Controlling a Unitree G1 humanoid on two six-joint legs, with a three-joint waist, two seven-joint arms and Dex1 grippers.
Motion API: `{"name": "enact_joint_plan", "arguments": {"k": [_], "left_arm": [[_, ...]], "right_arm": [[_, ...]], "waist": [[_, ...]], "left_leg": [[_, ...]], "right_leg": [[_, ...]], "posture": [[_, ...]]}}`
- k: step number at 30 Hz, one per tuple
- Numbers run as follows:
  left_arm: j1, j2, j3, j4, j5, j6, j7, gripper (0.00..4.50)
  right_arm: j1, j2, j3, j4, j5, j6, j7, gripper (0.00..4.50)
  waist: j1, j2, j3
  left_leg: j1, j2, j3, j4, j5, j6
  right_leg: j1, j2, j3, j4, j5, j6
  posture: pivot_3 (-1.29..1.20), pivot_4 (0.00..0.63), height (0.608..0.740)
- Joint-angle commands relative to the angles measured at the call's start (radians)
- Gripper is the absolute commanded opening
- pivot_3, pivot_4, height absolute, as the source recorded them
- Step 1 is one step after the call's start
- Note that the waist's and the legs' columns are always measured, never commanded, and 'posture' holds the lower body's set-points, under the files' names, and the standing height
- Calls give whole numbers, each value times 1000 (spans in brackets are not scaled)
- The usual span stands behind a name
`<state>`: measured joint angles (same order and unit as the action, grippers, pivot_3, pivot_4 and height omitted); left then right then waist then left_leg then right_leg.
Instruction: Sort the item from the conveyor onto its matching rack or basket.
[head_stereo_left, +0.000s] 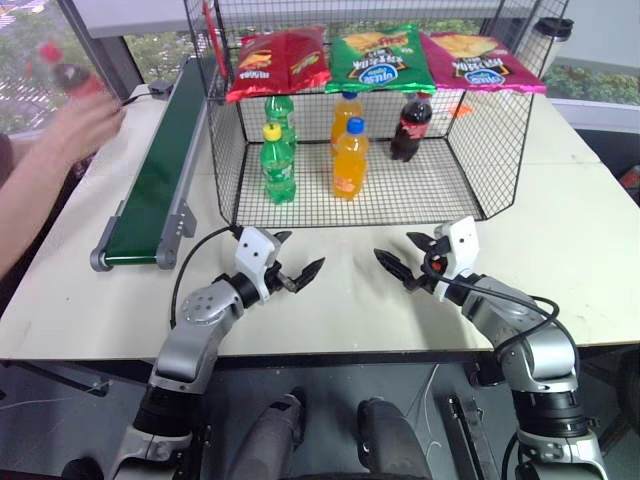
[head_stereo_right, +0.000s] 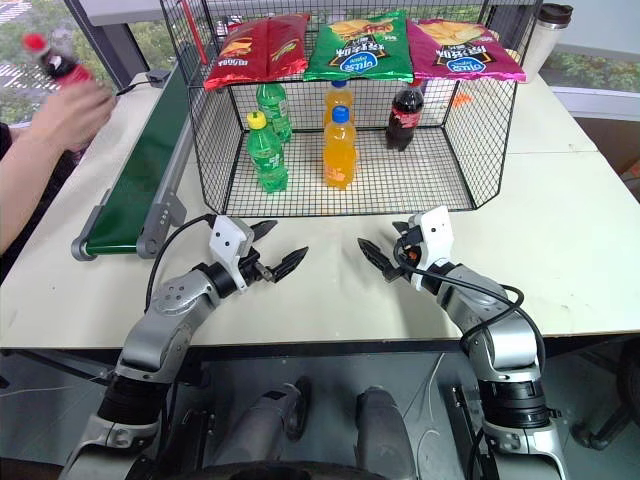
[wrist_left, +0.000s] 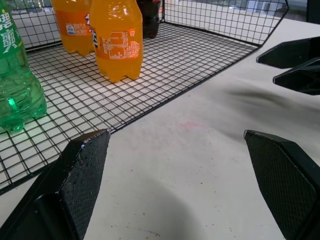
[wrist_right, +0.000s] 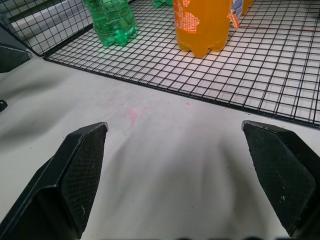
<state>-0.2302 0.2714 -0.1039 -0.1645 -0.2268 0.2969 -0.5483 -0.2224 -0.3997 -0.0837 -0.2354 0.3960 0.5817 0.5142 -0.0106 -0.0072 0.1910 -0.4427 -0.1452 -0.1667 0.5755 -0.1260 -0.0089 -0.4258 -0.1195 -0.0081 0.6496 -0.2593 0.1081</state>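
A person's hand (head_stereo_left: 92, 122) holds the item, a small cola bottle (head_stereo_left: 68, 72) with a red cap, in the air at the far left beside the conveyor (head_stereo_left: 160, 175), whose dark-green belt is bare. The black wire basket (head_stereo_left: 430, 195) stands at the back middle of the table. My left gripper (head_stereo_left: 303, 250) and right gripper (head_stereo_left: 394, 247) hover just above the table in front of the basket. They face each other, both open with nothing between the fingers. In the left wrist view the left gripper (wrist_left: 175, 134) looks toward the basket's front edge.
Inside the basket stand green soda bottles (head_stereo_left: 277, 162), orange soda bottles (head_stereo_left: 349, 158) and another cola bottle (head_stereo_left: 412, 125). Chip bags (head_stereo_left: 380, 55) lie on the sloped shelf above it. White table surface lies around the grippers and to the right of the basket.
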Motion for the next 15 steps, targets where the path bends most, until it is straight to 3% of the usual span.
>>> {"name": "enact_joint_plan", "arguments": {"k": [1, 15], "left_arm": [[-4, -1, 1, -22, 3, -13, 6, 4500], [-14, 23, 1, -9, 50, -29, 24, 4500]], "right_arm": [[-14, -6, -9, -45, 8, -19, 2, 4448], [-25, -8, -6, -61, 25, -8, 17, 4448]], "waist": [[0, 0, 0], [0, 0, 0]], "left_leg": [[0, 0, 0, 0, 0, 0], [0, 0, 0, 0, 0, 0]], "right_leg": [[0, 0, 0, 0, 0, 0], [0, 0, 0, 0, 0, 0]], "posture": [[0, 150, 738], [0, 150, 738]]}}
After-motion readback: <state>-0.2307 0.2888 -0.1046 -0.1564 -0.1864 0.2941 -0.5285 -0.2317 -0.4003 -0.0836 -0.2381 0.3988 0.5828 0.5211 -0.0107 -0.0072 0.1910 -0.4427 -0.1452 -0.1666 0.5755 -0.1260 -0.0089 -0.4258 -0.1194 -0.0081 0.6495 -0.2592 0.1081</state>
